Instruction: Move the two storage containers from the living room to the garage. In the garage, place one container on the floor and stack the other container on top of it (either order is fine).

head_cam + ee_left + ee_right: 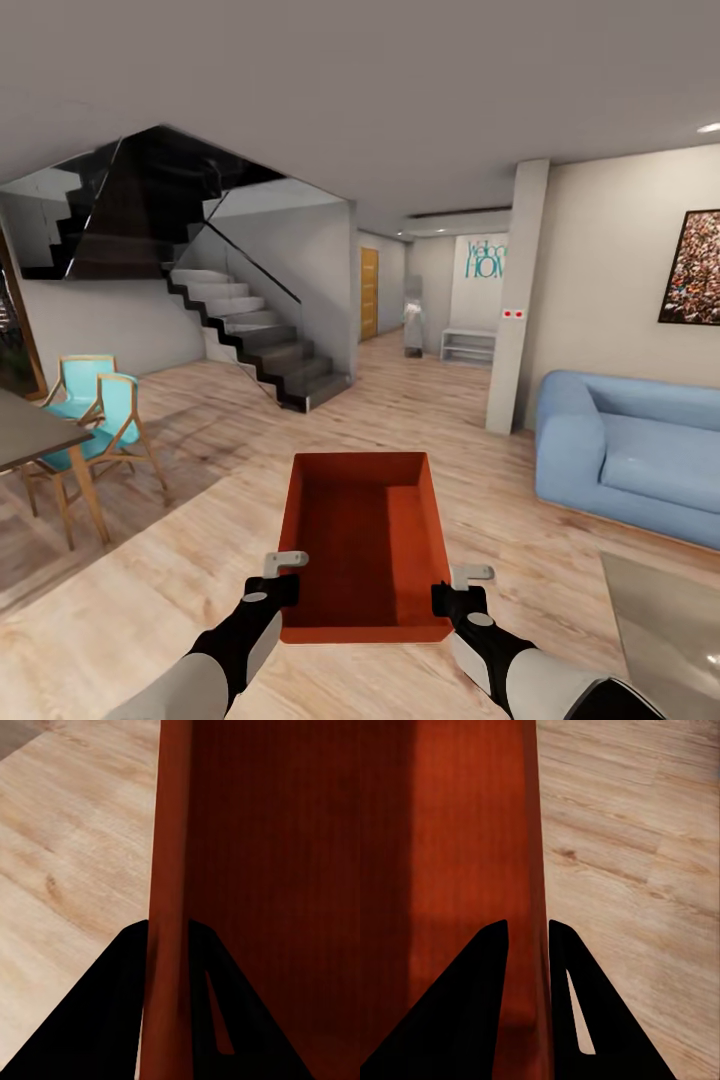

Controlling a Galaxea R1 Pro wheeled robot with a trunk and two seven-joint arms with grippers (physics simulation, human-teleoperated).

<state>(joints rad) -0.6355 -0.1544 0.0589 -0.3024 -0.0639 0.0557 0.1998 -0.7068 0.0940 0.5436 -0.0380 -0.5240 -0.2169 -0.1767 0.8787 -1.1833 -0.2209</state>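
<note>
An orange-red open-top storage container [360, 530] hangs level in front of me above the light wood-plank floor [170, 590] of the living room. My left gripper [283, 590] is shut on its left wall near the closest corner, and my right gripper [447, 598] is shut on its right wall. In the left wrist view the red wall [169, 870] runs between the black fingers [112, 1005] of the left gripper [166, 934]. In the right wrist view the bin's wall [532, 832] sits between the fingers of the right gripper [529, 930]. A second container and the garage are out of view.
A blue sofa [630, 455] stands at the right beside a white pillar [515, 300]. At the left are a dark table [25, 430] and turquoise chairs [100, 410]. A staircase [260, 340] rises ahead to the left. A hallway with a wooden door [369, 293] opens straight ahead. A glass tabletop [665, 620] lies at the lower right.
</note>
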